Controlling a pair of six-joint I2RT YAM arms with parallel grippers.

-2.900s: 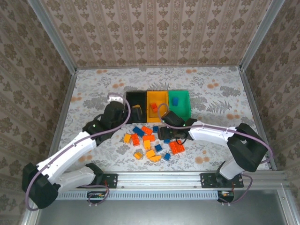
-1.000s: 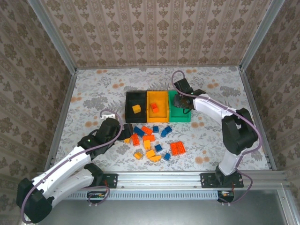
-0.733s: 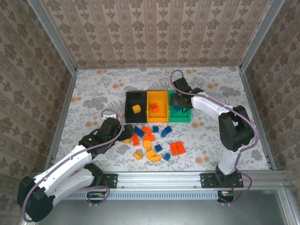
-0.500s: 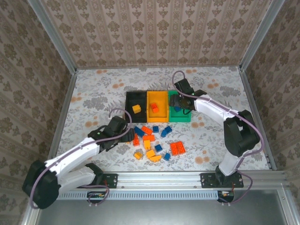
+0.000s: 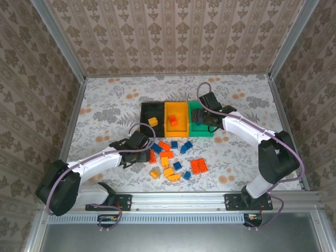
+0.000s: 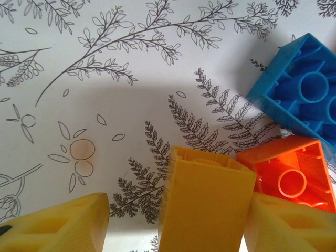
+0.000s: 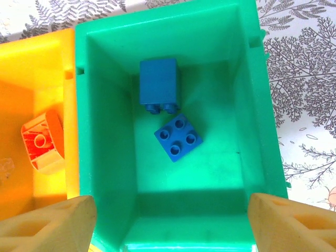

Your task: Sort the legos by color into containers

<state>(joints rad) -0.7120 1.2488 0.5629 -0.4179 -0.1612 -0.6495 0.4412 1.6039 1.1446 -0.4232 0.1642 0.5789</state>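
Note:
The legos (image 5: pixel 170 160) lie scattered in front of three joined containers: black (image 5: pixel 148 111), orange (image 5: pixel 181 111), green (image 5: pixel 209 125). My left gripper (image 5: pixel 143 153) is low at the pile's left edge, open, straddling an upright yellow brick (image 6: pixel 205 202); the brick touches the right finger (image 6: pixel 294 228), with a gap to the left one (image 6: pixel 58 226). My right gripper (image 7: pixel 170 226) hangs open and empty over the green bin (image 7: pixel 105 131), which holds two blue bricks (image 7: pixel 159 84) (image 7: pixel 178 137).
A red-orange brick (image 6: pixel 286 178) and a blue brick (image 6: pixel 302 89) lie right beside the yellow one. The black bin holds a yellow brick (image 5: pixel 153 122), and the orange bin (image 7: pixel 21 94) a red-orange one (image 7: pixel 43 142). Brown floral-patterned walls ring the table.
The right arm went from the pile to the green bin and now stands open over it. The left arm left the black bin and came down at the pile's left edge.

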